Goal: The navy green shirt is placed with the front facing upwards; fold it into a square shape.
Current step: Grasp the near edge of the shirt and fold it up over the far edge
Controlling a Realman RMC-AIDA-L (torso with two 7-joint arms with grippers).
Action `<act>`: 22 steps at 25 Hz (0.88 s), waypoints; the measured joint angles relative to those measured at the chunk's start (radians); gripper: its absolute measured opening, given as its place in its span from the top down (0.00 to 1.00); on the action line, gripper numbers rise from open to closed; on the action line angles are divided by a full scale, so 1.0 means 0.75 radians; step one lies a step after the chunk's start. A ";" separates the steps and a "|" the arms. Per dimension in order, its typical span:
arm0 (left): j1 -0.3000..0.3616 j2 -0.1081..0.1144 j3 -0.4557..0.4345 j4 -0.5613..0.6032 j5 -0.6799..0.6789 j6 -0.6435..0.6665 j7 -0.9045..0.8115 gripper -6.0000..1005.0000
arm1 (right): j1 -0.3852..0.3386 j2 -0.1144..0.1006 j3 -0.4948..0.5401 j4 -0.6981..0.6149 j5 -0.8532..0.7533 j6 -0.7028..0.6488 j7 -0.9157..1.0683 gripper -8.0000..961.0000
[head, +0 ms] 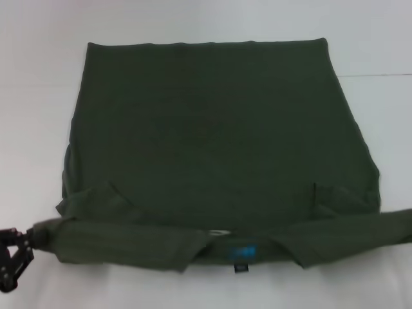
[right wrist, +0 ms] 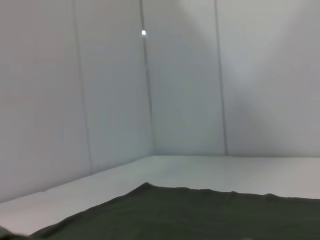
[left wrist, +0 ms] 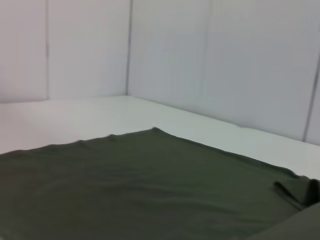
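Observation:
The navy green shirt (head: 212, 135) lies spread flat on the white table (head: 38, 96), its collar and small blue label (head: 243, 251) at the near edge. Both sleeves are folded inward along that near edge. My left gripper (head: 29, 237) is at the near left corner, shut on the left shoulder (head: 96, 241). The right shoulder (head: 360, 230) runs off the right side of the head view, and my right gripper is out of view there. Each wrist view shows the shirt's cloth (left wrist: 125, 185) (right wrist: 210, 215), the white table and the walls behind it.
White walls (left wrist: 200, 55) stand behind the table on the far side. Bare white tabletop (head: 193, 19) surrounds the shirt at the back and on both sides. A narrow strip of table (head: 193, 290) lies in front of the collar.

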 joint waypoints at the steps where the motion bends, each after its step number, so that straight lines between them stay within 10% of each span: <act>1: -0.009 0.002 -0.001 -0.023 -0.032 -0.039 -0.021 0.97 | 0.010 0.000 0.009 0.003 0.000 0.014 0.012 0.95; 22: -0.339 0.001 0.014 -0.258 -0.166 -0.751 -0.040 0.97 | 0.406 -0.021 0.024 0.029 0.054 0.586 0.310 0.95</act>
